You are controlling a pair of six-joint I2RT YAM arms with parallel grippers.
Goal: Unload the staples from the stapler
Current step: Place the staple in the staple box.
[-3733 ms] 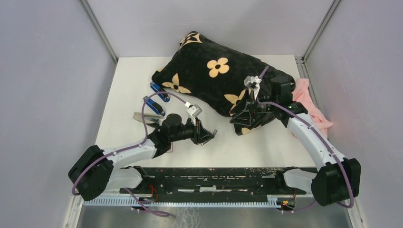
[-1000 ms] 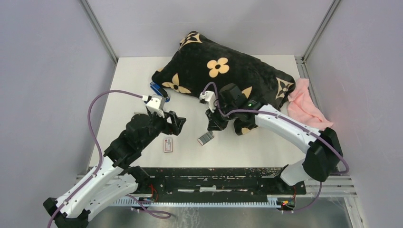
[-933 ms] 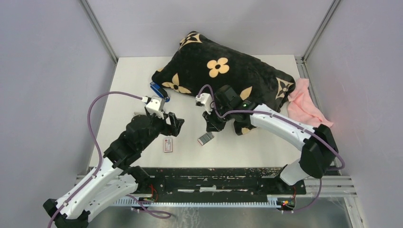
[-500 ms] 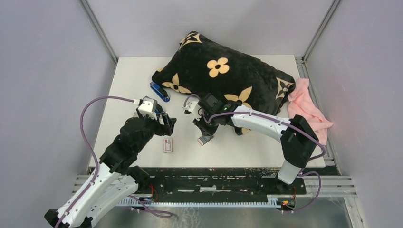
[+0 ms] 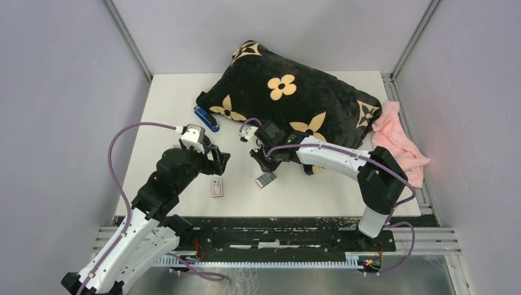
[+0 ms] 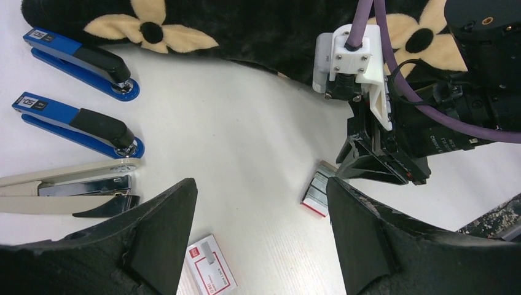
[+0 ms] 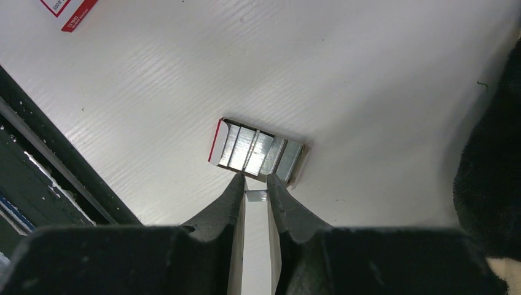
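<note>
Pinching a short strip of staples (image 7: 256, 196) between nearly closed fingers (image 7: 227, 221), the right tool (image 7: 255, 184) points down at the surface (image 7: 368, 74), the strip just beside an open tray (image 7: 258, 152) packed with more silvery strips. The left tool (image 6: 258, 190) is spread wide and holds nothing; a small red-and-white box (image 6: 211, 270) lies on the surface beneath it. Nearby a cream stapler (image 6: 67, 184) lies with its metal channel showing, a blue stapler (image 6: 80, 126) and a second blue stapler (image 6: 80, 61) beyond it, near a black flowered cushion (image 5: 289, 92)

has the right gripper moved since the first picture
Yes: the right gripper, pinching staples, swung left from the pillow front edge to the open staple tray.
</note>
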